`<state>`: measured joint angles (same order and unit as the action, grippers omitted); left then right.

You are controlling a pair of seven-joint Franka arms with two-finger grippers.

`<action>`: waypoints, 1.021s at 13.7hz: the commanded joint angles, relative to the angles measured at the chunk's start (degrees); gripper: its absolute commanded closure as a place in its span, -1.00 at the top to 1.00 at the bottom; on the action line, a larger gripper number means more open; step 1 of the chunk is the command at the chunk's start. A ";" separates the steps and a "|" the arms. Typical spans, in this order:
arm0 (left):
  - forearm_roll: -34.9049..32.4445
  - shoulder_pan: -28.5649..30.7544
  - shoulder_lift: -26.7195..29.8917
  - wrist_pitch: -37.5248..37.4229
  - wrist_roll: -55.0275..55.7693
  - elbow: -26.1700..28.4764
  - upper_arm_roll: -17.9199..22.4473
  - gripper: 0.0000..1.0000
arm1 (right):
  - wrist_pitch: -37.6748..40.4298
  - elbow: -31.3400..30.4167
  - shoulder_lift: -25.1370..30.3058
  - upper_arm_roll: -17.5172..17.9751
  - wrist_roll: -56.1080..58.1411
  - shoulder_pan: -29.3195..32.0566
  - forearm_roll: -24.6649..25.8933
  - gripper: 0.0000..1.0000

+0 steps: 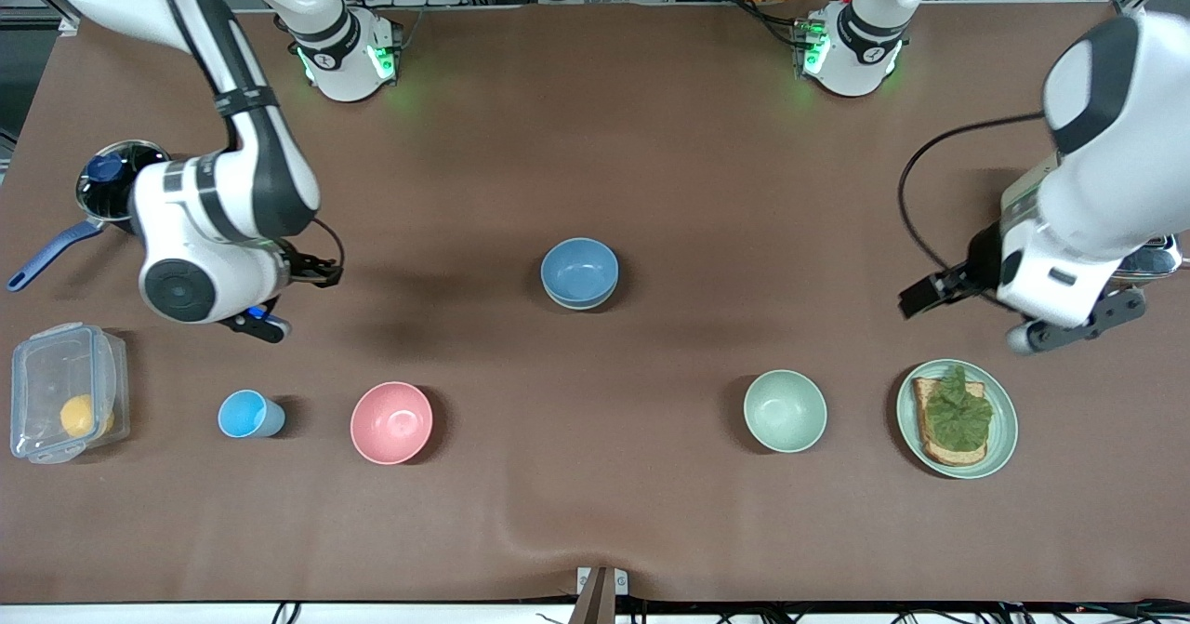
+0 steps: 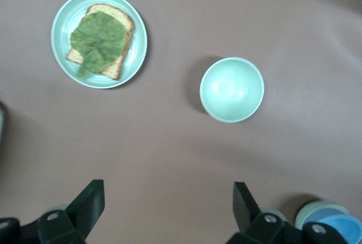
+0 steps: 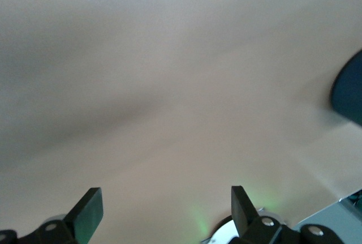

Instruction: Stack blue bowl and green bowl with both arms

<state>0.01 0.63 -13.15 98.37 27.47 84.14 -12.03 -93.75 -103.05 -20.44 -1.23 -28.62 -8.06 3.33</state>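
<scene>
The blue bowl (image 1: 579, 271) stands mid-table, nested in the green bowl (image 1: 580, 304), of which only a pale rim shows beneath it. The left wrist view catches the pair at its edge, the blue bowl (image 2: 339, 228) inside the green bowl's rim (image 2: 310, 212). My left gripper (image 1: 1069, 326) hangs open and empty over the table at the left arm's end, above the toast plate; in its wrist view the gripper (image 2: 168, 193) frames bare cloth. My right gripper (image 1: 256, 319) hangs open and empty at the right arm's end; in its wrist view the gripper (image 3: 165, 196) frames only tablecloth.
A paler mint bowl (image 1: 785, 410) and a green plate (image 1: 1002, 438) with toast and lettuce sit nearer the camera. So do a pink bowl (image 1: 391, 422), a light-blue cup (image 1: 249, 414) and a clear lidded box (image 1: 65, 391). A pan (image 1: 112, 178) lies under the right arm.
</scene>
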 commanded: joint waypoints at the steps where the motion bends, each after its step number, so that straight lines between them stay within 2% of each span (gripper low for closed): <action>1: -0.36 -0.18 6.01 -4.66 -6.00 3.04 2.52 1.00 | 0.41 -0.40 1.19 1.06 6.19 3.39 2.47 1.00; 4: -0.36 -0.81 11.81 -5.73 -12.95 8.65 3.86 1.00 | -0.11 0.13 2.68 1.49 11.81 6.64 3.08 1.00; 6: -0.44 -1.94 13.84 -6.78 -13.05 10.34 3.95 1.00 | -0.11 1.44 2.86 4.12 19.35 12.07 3.70 1.00; 9: -0.45 -5.54 15.08 -10.11 -17.41 9.91 7.98 1.00 | 0.23 1.45 4.87 5.01 23.52 14.47 3.70 1.00; 10: -0.45 -5.73 15.25 -11.09 -19.53 9.82 8.25 1.00 | 0.50 1.28 6.62 6.14 23.52 15.26 3.61 1.00; 12: -1.84 -5.99 15.25 -11.18 -20.52 9.38 8.25 1.00 | 1.37 1.27 10.23 10.70 22.99 18.85 3.61 1.00; 14: -5.44 -6.78 15.25 -11.18 -22.01 8.77 7.99 1.00 | 2.43 2.32 13.65 12.04 23.17 19.13 3.61 1.00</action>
<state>-2.26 -4.64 1.02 87.66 7.45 92.67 -4.50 -92.51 -100.38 -11.51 7.79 -5.40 8.95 5.77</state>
